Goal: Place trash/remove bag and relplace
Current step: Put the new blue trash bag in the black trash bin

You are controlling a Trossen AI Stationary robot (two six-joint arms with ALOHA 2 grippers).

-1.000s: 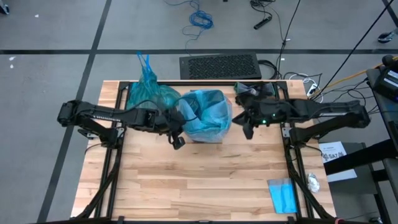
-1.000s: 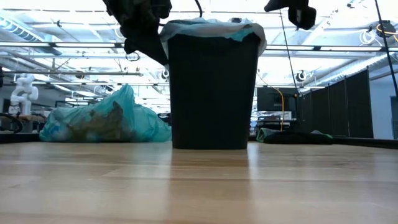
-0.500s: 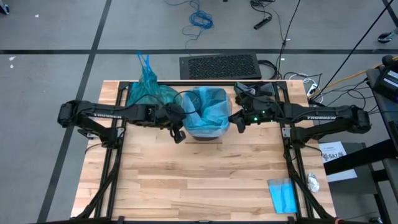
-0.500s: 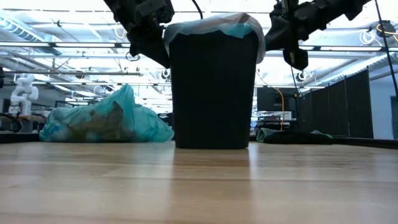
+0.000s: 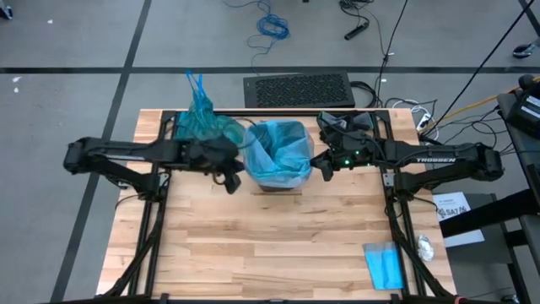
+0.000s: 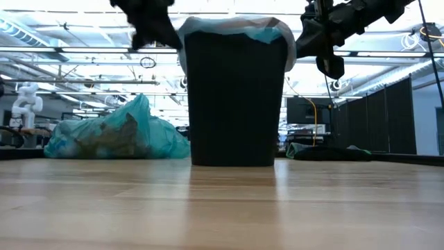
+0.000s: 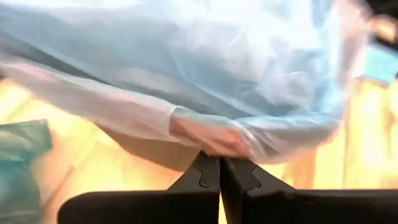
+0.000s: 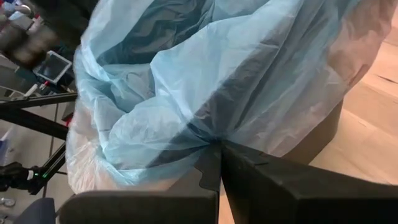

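A black bin [image 5: 274,181] stands mid-table, lined with a pale blue bag [image 5: 276,152] whose hem is turned down over the rim [image 6: 236,28]. The teal-green bag [image 5: 202,125] lies on the table at the far left, tied at its top, with crumpled trash [image 6: 104,139] showing through it. My left gripper [image 5: 229,180] is shut at the bin's left side and my right gripper [image 5: 324,169] is shut at its right side, each on the pale blue bag's hem. My left gripper pinches the pale blue bag's turned-down hem [image 7: 208,144] between its two fingertips, outside the bin's left wall. It comes from the table's left, slanting down. The plastic draws to a point at the fingertips. My right gripper pinches a gathered fold of the hem [image 8: 208,138] outside the bin's right wall, coming from the table's right and slanting down. Creases in the plastic run together at its fingertips.
A flat blue packet [image 5: 384,263] lies at the near right corner. A dark bundle [image 5: 346,122] sits at the far right behind my right arm. A black mat [image 5: 297,89] lies on the floor beyond the far edge. The table's near half is bare wood.
The pale blue bag, already draped over the bin's rim a second ago, still sits drawn down over it. My right gripper sank beside the bin's right side, then kept still. My left gripper has moved only a little, and the bin stands about where it stood.
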